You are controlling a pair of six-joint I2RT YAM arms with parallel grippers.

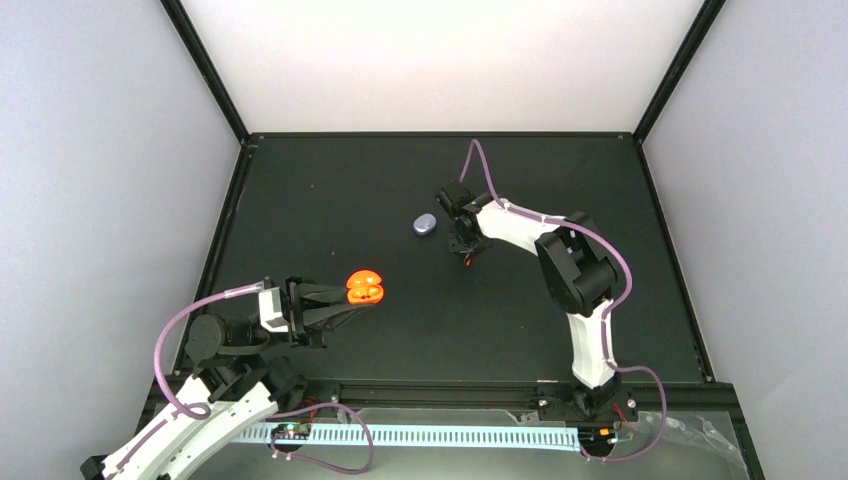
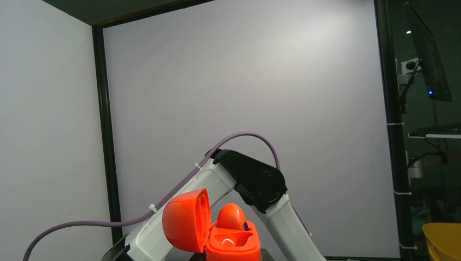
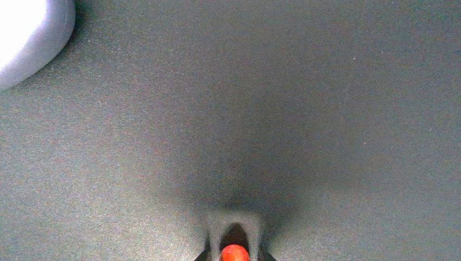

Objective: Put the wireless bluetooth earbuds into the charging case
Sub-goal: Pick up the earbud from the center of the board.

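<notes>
- Plainly, your left gripper [image 1: 350, 301] is clamped tight on the orange case [image 1: 364, 289]. It holds the case upright with the lid [image 2: 187, 220] swung open, I judge so that the sockets face up for loading.
- One orange earbud [image 2: 231, 216] is seated in that case, and the socket beside it looks free.
- Your right gripper [image 1: 466, 252] points down at the table [image 1: 560, 180], well to the right of the orange case and farther back. Its jaws stand narrow about a second orange earbud [image 3: 235, 253]. You cannot tell whether that one is firmly pinched.
- A pale purple case [image 1: 426, 224] lies on the table behind and to the right of the orange case. It looks shut.
- Count: two cases, two orange earbuds, no purple earbuds in view.
</notes>
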